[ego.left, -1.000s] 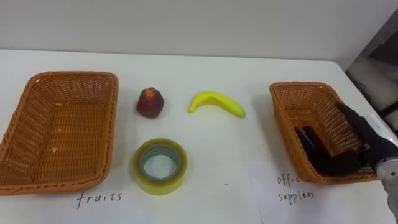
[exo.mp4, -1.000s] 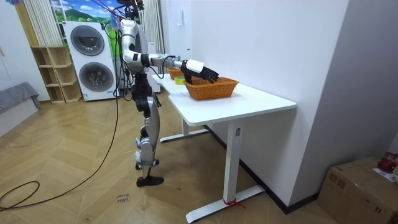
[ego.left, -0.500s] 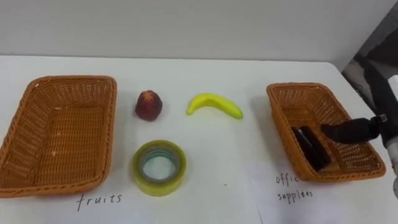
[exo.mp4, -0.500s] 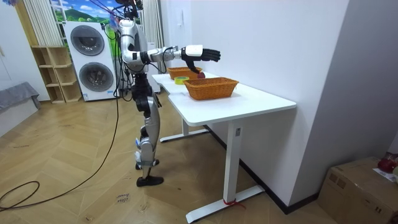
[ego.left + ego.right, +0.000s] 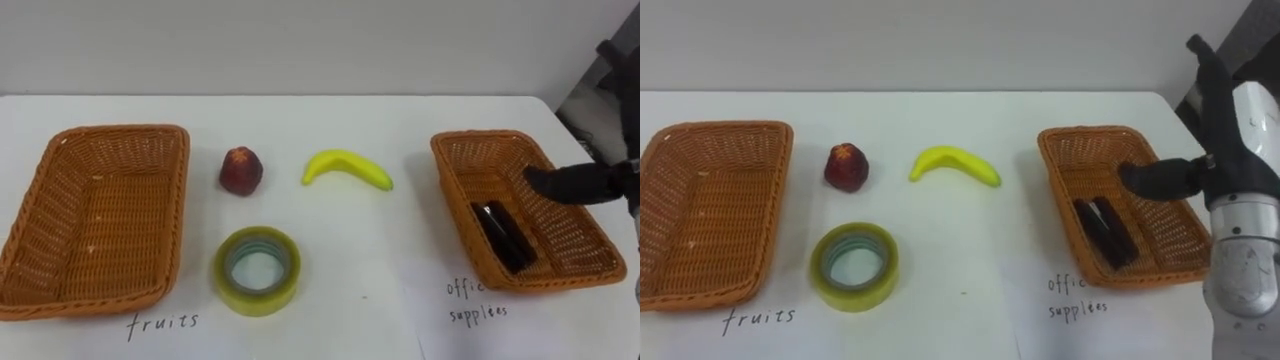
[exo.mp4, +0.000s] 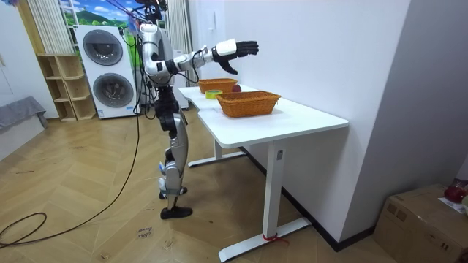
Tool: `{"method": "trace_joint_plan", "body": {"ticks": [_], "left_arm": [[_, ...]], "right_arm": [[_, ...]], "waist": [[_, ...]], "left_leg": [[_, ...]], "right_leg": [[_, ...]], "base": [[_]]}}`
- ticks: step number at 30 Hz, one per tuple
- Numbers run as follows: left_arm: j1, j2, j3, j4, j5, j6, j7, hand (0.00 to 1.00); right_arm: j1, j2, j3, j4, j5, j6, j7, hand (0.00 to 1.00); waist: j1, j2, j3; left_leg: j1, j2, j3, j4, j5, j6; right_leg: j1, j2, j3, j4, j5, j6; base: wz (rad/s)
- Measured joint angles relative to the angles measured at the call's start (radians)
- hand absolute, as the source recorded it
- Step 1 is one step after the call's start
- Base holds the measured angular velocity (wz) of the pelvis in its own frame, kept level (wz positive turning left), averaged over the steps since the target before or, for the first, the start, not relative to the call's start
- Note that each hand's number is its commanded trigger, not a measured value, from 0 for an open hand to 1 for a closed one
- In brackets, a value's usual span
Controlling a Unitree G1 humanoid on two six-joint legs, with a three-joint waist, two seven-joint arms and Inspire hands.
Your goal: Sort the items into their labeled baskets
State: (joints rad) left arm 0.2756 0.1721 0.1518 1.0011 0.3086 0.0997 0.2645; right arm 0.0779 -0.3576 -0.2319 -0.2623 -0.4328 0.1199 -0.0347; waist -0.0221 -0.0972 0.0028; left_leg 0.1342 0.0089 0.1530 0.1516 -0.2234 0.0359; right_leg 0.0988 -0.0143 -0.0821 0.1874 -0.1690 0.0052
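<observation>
- Black item [image 5: 506,236] lies flat in the right basket [image 5: 487,136], on its floor near the left wall, long axis running front to back. Nothing touches it.
- One second ago the right hand was down inside this basket, fingers at the item. Half a second ago it had lifted clear. Now it is higher again and the item is left behind in the basket.
- Right hand [image 5: 1238,140] hangs in the air over the basket's right side, empty. The fingers are spread and nearly straight, pointing up and away. The thumb [image 5: 1155,178] sticks out sideways over the basket's middle.
- In the room view the right arm is stretched forward and raised. The hand [image 6: 238,50] is well above the baskets, where a second ago it was at rim level. The robot stands upright at the long side of the table [image 5: 300,120], same spot as before.
- The rest is unmoved:
  - The banana [image 5: 347,166] lies on the table between the baskets, curve upward.
  - A red fruit [image 5: 241,170] sits just left of it.
  - A tape roll [image 5: 228,272] lies flat nearer the front edge, below the fruit.
  - The left basket [image 5: 120,130] holds nothing.
- Handwritten labels sit in front of each basket.
</observation>
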Motion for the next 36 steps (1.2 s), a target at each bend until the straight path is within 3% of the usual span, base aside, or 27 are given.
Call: {"method": "trace_joint_plan", "body": {"ticks": [6, 24, 36], "left_arm": [[-0.003, 0.000, -0.019, 0.001, 0.000, -0.018, 0.000, 0.00], [-0.013, -0.004, -0.039, 0.000, 0.000, -0.017, 0.036, 0.00], [-0.026, -0.002, -0.081, 0.001, 0.000, -0.030, 0.024, 0.00]], "right_arm": [[-0.020, 0.000, 0.007, -0.010, -0.003, -0.010, -0.007, 0.00], [-0.023, 0.000, 0.066, -0.041, 0.006, -0.022, -0.007, 0.00], [-0.110, 0.000, 0.151, -0.047, 0.052, -0.056, -0.006, 0.00]], "waist": [[0.005, -0.009, 0.0004], [0.057, 0.002, -0.0010], [0.063, 0.000, -0.0016]], "left_leg": [[-0.002, 0.001, 0.000, 0.000, 0.000, 0.000], [-0.018, 0.000, -0.004, 0.010, 0.000, 0.000], [-0.019, 0.001, -0.016, 0.010, 0.000, 0.000]], "right_leg": [[-0.003, 0.000, 0.001, 0.001, 0.000, 0.000], [-0.015, -0.001, -0.004, 0.000, 0.000, 0.000], [-0.014, -0.001, -0.013, -0.002, 0.000, 0.000]], "base": [[0.00], [0.00], [0.02]]}}
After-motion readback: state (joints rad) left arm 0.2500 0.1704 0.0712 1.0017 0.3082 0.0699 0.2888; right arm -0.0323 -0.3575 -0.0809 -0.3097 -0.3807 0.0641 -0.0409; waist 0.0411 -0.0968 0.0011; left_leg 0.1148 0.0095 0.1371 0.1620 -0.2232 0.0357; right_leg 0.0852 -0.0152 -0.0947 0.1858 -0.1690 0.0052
